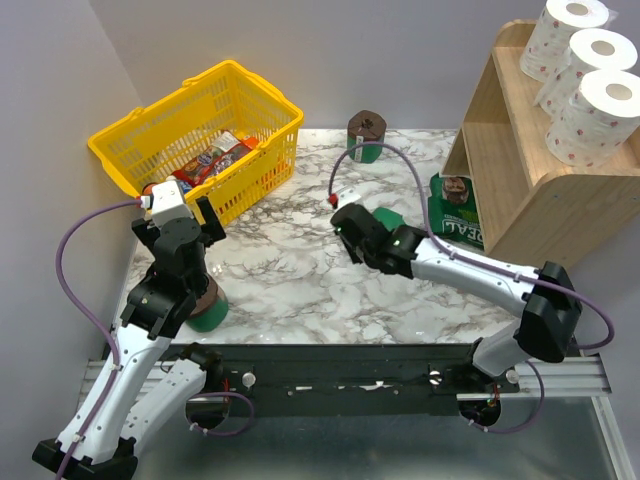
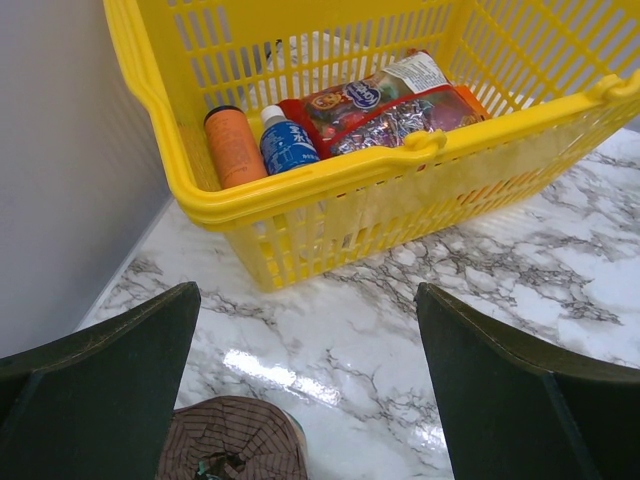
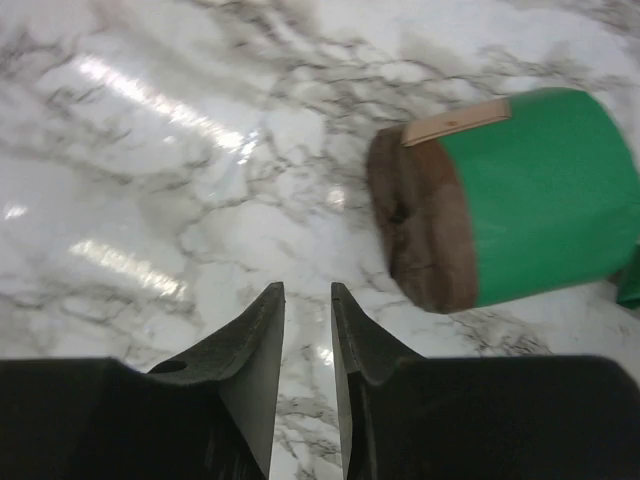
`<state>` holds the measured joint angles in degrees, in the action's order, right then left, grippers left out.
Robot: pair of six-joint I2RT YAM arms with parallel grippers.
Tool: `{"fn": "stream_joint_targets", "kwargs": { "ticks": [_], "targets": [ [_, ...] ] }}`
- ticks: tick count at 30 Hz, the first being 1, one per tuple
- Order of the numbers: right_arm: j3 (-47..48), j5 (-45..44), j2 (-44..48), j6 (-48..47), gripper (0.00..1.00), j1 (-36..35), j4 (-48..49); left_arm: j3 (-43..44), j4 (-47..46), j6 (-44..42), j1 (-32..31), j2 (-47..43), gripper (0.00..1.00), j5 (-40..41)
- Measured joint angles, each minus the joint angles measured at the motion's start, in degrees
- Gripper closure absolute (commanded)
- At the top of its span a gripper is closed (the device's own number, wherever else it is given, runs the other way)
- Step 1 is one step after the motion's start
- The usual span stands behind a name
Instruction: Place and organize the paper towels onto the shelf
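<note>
The top external camera looks down from high behind the near edge over the whole marble table (image 1: pixel 300 270). The left wrist camera sits high by the left edge, facing the yellow basket (image 2: pixel 300 190) at the far left corner. The right wrist camera looks steeply down, close, at a green roll (image 3: pixel 540 190) mid-table. The overhead view shows both.

You have three white rolls (image 1: pixel 570 30) (image 1: pixel 592 65) (image 1: pixel 603 115), three green rolls (image 1: pixel 366 135) (image 1: pixel 212 318) (image 1: pixel 392 218) (image 1: pixel 455 205), one shelf (image 1: pixel 520 190), one basket (image 1: pixel 250 170), one blue bottle (image 2: pixel 288 145) and one orange can (image 2: pixel 232 148).
</note>
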<state>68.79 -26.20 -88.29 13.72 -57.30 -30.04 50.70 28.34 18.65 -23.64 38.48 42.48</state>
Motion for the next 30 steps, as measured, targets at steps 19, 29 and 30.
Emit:
{"fn": "stream_joint_targets", "kwargs": {
  "ticks": [19,29,30],
  "targets": [
    [-3.3,-4.9,-1.4,-8.8,0.72,12.7,3.7,-0.2,0.0,0.0,0.0,0.2,0.01,-1.0],
    [-4.4,-4.4,-3.2,-8.5,0.73,11.2,7.5,-0.2,0.0,0.0,0.0,0.5,0.01,-1.0],
    [-4.9,-4.5,-3.1,-8.0,0.73,10.4,7.8,-0.2,0.0,0.0,0.0,0.5,0.01,-1.0]
  ]
}}
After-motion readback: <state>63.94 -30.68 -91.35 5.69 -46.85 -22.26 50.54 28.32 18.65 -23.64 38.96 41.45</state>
